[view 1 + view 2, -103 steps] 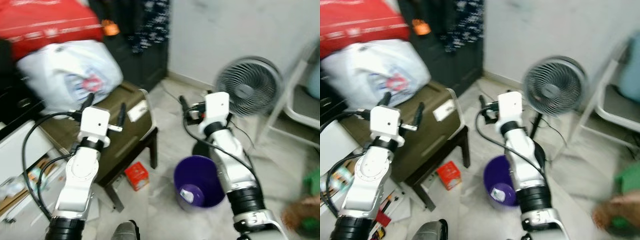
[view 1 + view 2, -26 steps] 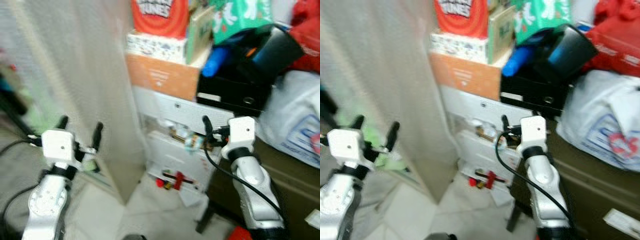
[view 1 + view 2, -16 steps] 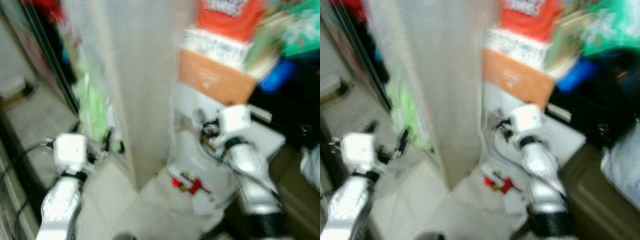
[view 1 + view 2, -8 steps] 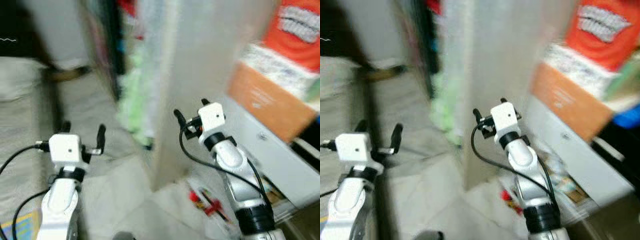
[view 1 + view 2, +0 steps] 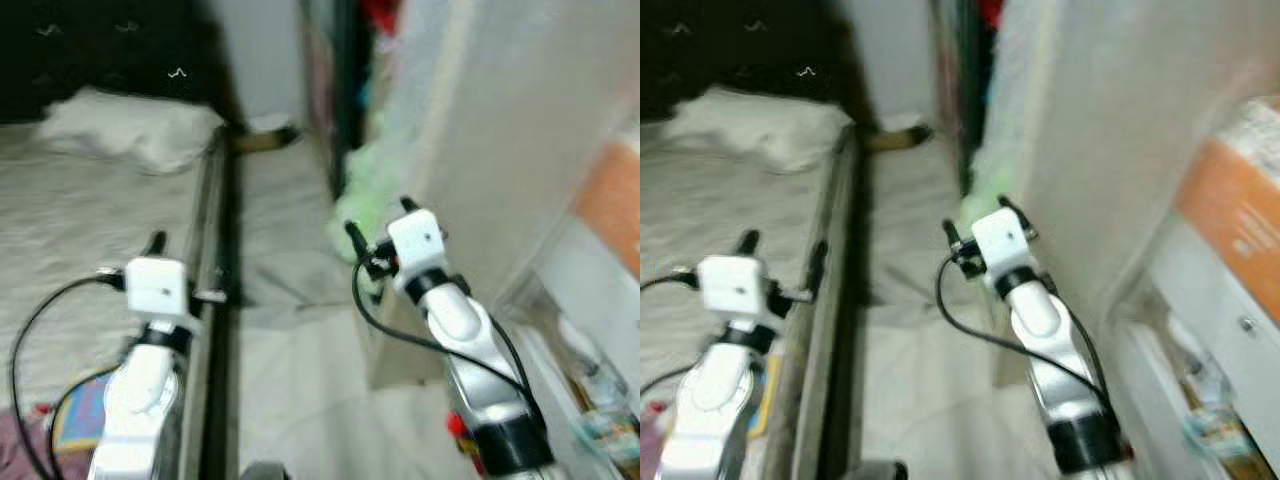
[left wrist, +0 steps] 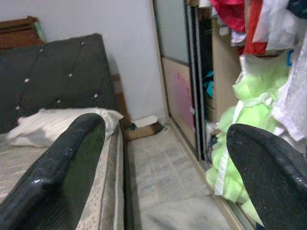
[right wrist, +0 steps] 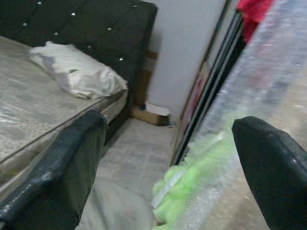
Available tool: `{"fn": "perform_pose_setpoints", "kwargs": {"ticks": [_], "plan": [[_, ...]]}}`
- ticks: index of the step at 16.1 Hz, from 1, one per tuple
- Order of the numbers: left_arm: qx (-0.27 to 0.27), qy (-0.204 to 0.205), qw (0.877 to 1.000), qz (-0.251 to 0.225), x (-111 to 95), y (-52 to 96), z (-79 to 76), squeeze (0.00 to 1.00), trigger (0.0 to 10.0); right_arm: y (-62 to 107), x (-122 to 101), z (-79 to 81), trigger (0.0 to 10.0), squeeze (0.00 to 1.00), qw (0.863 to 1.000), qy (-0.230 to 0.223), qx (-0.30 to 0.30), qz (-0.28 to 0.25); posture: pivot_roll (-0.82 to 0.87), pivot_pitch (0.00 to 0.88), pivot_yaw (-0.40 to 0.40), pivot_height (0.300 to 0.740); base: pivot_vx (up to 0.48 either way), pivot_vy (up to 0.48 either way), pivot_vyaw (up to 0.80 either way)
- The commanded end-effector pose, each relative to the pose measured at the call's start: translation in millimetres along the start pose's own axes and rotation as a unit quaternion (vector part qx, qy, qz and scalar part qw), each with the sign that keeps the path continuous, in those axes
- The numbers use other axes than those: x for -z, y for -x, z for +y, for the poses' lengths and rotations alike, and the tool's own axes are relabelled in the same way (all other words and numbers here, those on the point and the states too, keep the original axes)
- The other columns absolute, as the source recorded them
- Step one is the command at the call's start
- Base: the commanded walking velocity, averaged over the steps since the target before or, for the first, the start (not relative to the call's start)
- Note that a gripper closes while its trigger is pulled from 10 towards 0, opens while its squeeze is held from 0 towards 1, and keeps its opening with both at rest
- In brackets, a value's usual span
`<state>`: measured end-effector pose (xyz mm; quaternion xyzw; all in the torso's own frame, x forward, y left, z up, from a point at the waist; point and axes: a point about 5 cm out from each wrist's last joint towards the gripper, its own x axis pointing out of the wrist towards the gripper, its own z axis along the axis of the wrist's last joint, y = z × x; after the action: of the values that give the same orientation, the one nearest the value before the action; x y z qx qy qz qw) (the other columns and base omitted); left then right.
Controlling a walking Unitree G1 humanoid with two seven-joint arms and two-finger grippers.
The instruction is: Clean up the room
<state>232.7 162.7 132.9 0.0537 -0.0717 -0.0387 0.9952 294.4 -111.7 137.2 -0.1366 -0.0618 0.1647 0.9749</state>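
Camera swung from stacked boxes to bed (image 5: 70, 230); left gripper (image 6: 163, 163) and right gripper (image 7: 177, 158) raised, fingers spread, empty. Left wrist view caught red clothes (image 6: 240, 19) hanging in wardrobe.

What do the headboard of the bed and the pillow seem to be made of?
The headboard looks like dark padded leather or leatherette: it is tufted with small shiny buttons and has a dull sheen. The pillow looks like soft white cloth, wrinkled and slumped; which fabric is unclear.
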Motion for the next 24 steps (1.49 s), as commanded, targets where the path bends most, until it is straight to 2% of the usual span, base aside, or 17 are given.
{"fn": "perform_pose_setpoints", "kwargs": {"ticks": [1, 4, 5, 13, 18, 22, 24], "plan": [[0.002, -0.008, 1.0, 0.008, 1, -1.3, 3.0, 0.0, 10.0, -1.2, -2, 2.9, 10.0, 0.0, 1.0, -0.005, 0.001, -0.006, 0.05, 0.0, 0.016, 0.74, 0.0, 0.0, 0.8], [0.011, -0.005, 1.0, 0.014, 6, -5.8, -4.0, 0.0, 10.0, -3.0, 9, 5.3, 10.0, 0.0, 1.0, -0.017, 0.008, 0.009, 0.04, 0.0, 0.017, 0.74, 0.0, 0.0, 0.8], [0.009, -0.005, 1.0, 0.012, 5, -7.1, -4.3, 0.0, 10.0, -4.8, 6, 5.3, 10.0, 0.0, 1.0, -0.018, 0.008, 0.004, 0.05, 0.0, 0.016, 0.74, 0.0, 0.0, 0.8], [-0.036, -0.036, 0.998, 0.032, 9, -2.4, 5.5, 0.0, 10.0, -8.8, 3, 4.4, 10.0, 0.0, 1.0, -0.022, -0.008, -0.004, 0.06, 0.0, 0.0, 0.74, 0.0, 0.0, 0.8], [-0.025, -0.028, 0.999, 0.031, 10, -6.9, 3.9, 0.0, 10.0, -10.1, 1, 4.5, 10.0, 0.0, 1.0, -0.026, -0.01, -0.009, 0.05, 0.0, -0.001, 0.74, 0.0, 0.0, 0.8], [-0.045, -0.03, 0.998, 0.029, 8, -13.5, 6.9, 0.0, 10.0, -13.8, 0, 2.1, 10.0, 0.0, 1.0, -0.023, -0.013, -0.013, 0.04, 0.0, -0.007, 0.74, 0.0, 0.0, 0.8], [-0.037, -0.031, 0.999, 0.023, 8, -14.2, 5.9, 0.0, 10.0, -14.9, -1, 1.7, 10.0, 0.0, 1.0, -0.023, -0.014, -0.014, 0.04, 0.0, -0.007, 0.74, 0.0, 0.0, 0.8]]}}
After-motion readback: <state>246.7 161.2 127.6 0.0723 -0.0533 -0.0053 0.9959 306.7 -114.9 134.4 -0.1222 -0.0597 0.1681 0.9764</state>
